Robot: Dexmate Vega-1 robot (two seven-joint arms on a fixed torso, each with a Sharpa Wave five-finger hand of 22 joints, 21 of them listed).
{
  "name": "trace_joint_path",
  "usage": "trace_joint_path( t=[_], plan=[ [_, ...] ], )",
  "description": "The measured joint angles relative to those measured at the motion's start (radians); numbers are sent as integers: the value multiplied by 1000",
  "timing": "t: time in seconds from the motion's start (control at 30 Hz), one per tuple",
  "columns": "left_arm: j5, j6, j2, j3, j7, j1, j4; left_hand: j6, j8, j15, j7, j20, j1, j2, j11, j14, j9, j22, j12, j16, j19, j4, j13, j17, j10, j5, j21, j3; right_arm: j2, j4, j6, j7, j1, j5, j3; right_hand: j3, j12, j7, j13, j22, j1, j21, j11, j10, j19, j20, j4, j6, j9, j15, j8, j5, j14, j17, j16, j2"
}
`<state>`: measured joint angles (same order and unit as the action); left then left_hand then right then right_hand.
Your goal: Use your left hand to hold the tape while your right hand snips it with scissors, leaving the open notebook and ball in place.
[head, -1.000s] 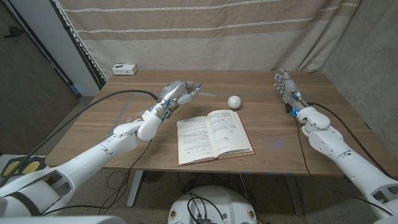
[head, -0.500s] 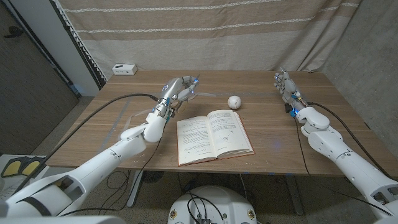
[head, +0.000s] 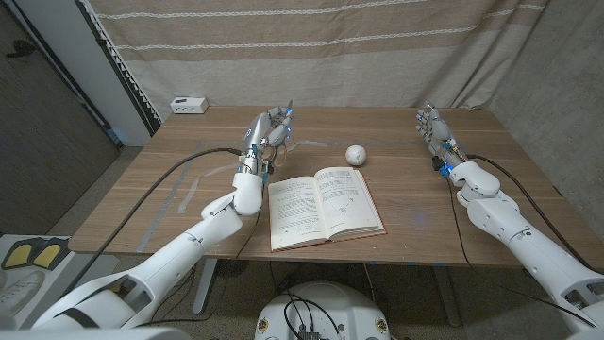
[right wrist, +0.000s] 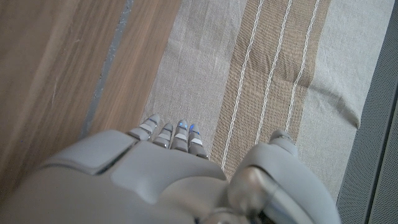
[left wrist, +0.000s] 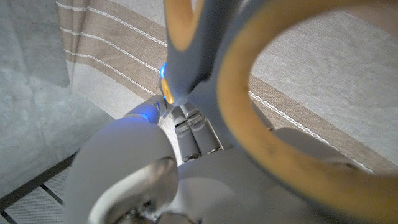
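Observation:
My left hand [head: 269, 128] is raised above the table's far middle, fingers up, left of the white ball [head: 355, 154]. It holds scissors with grey handles and orange-lined loops [left wrist: 261, 118]; the handles loom right over my left hand [left wrist: 186, 180] in the left wrist view, with the blades hidden. My right hand [head: 432, 127] stands at the table's far right, fingers level and forward and holding nothing; in the right wrist view my right hand [right wrist: 168, 168] points at the curtain. An open notebook [head: 324, 205] lies at the front middle. I can make out strips of tape on the table's left part.
A small white box [head: 188, 104] sits at the table's far left corner. A striped beige curtain [head: 321, 47] hangs behind the table. Black cables [head: 179, 151] trail over the table's left part.
My left hand has risen and turned upright with the scissors, and its forearm has swung in toward the notebook. My right hand, the ball and the notebook have not moved.

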<state>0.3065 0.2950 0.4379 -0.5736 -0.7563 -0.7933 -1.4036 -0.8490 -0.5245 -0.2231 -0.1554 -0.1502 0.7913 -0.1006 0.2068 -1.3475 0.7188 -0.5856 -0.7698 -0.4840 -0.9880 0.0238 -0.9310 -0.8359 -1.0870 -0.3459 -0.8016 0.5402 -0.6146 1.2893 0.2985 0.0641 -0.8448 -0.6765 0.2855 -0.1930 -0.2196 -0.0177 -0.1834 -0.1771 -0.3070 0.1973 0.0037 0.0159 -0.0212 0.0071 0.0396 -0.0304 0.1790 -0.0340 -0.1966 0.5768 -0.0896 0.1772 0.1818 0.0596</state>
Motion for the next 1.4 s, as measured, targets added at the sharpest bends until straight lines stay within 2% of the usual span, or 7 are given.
trace_joint_path(
  t=[0.17,0.33,0.6,0.8,0.97,1.23,1.4],
  plan=[
    [-49,-20,-23,5,-22,-4,-2,-36,12,0,7,0,1,14,3,-7,-29,24,5,12,0,-4,29,20,-19,0,8,4,0,-6,2,2,3,0,-1,0,0,0,0,0,0,0,0,0,0,0,0,0,0,0,0,0,0,0,0,0],
    [-69,-26,-98,19,-27,-16,-7,-43,19,0,7,0,5,18,2,-7,-43,39,12,23,0,-8,49,30,-29,0,8,9,0,-9,8,10,4,-2,-2,0,0,0,0,0,0,0,0,0,0,0,0,0,0,0,0,0,0,0,0,0],
    [-136,-50,-145,32,-34,-34,-27,-49,27,0,6,0,2,21,2,-7,-49,53,17,37,0,-10,68,39,-40,1,16,15,0,-20,15,20,7,-6,-3,-4,0,0,0,0,0,0,0,0,0,0,4,0,0,0,0,0,0,0,0,0],
    [-243,-90,-171,43,-23,-49,-48,-52,56,0,8,0,5,26,2,-18,-72,64,17,43,0,-14,82,47,-50,1,16,20,1,-32,16,25,12,-6,-3,-4,0,0,0,0,0,0,0,0,0,0,4,0,0,0,0,0,0,0,0,0],
    [-293,-110,-192,53,-15,-65,-70,-53,83,-2,33,0,5,26,2,-20,-100,75,20,52,0,-18,96,61,-61,1,9,32,1,-32,16,27,13,-6,-2,-4,0,-4,0,0,0,0,0,0,0,0,4,-4,0,0,0,0,0,0,0,0],
    [-328,-125,-214,61,-12,-81,-94,-51,90,0,35,0,5,25,6,-36,-94,90,21,59,0,-10,102,81,-68,1,1,45,-1,-32,13,31,13,-5,0,-7,0,0,0,0,0,0,0,0,0,0,1,-7,0,0,0,0,0,0,0,0],
    [-383,-152,-227,65,-9,-88,-106,7,96,1,16,0,-14,0,6,-37,-44,111,7,59,0,20,93,80,-79,15,-8,48,-3,-32,10,33,13,-5,1,-7,0,0,0,0,-6,0,0,0,0,0,1,-7,0,0,0,0,0,0,0,6]
  ],
)
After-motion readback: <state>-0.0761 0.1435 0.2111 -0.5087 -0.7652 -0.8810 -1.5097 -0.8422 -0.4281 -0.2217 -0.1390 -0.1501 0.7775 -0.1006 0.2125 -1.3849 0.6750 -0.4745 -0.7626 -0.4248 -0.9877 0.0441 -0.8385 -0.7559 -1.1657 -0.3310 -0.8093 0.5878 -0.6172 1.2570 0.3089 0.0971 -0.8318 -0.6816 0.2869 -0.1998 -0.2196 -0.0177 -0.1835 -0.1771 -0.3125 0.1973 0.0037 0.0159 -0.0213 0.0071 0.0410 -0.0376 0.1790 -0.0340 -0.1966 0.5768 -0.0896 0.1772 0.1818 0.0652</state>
